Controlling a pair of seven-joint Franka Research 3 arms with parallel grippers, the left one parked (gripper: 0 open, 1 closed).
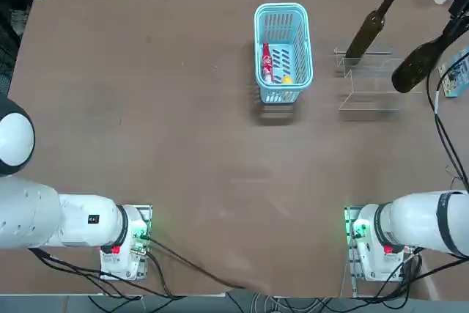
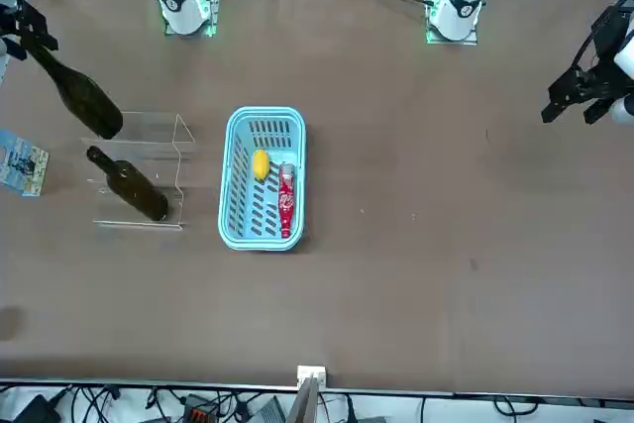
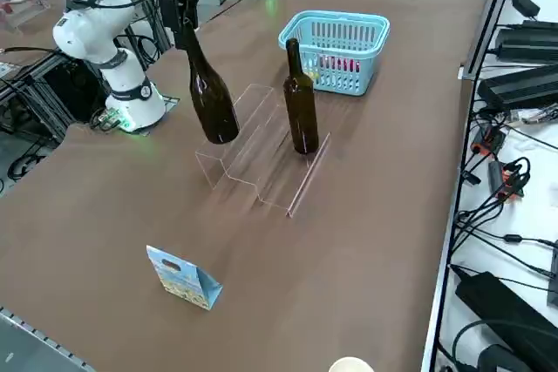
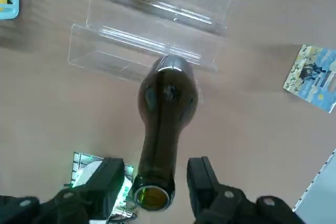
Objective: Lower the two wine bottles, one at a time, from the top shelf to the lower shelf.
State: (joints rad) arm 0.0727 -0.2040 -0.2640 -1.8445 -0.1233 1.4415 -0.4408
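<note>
Ok, right gripper (image 4: 156, 184) is upper right in top view, upper left in front view. Jaws open, one on each side of the broader, darker bottle's (image 4: 167, 98) neck, gap visible both sides in wrist view, so no grip. That btl is upright w/ its base at the clear rack (image 3: 261, 158); can't tell which tier it's on, if any. Slimmer btl (image 3: 301, 111) is upright too, at the rack, upper centre of side view, apart from the other one. Its tier: can't tell either. Lt-blue basket (image 1: 283, 97), upper centre of top view, has a red-labelled bottle (image 1: 267, 64) + a yellow item (image 1: 286, 79) inside. Blue printed box (image 3: 185, 278) is lower left in side view, white cup (image 3: 350, 365) at bottom edge.
</note>
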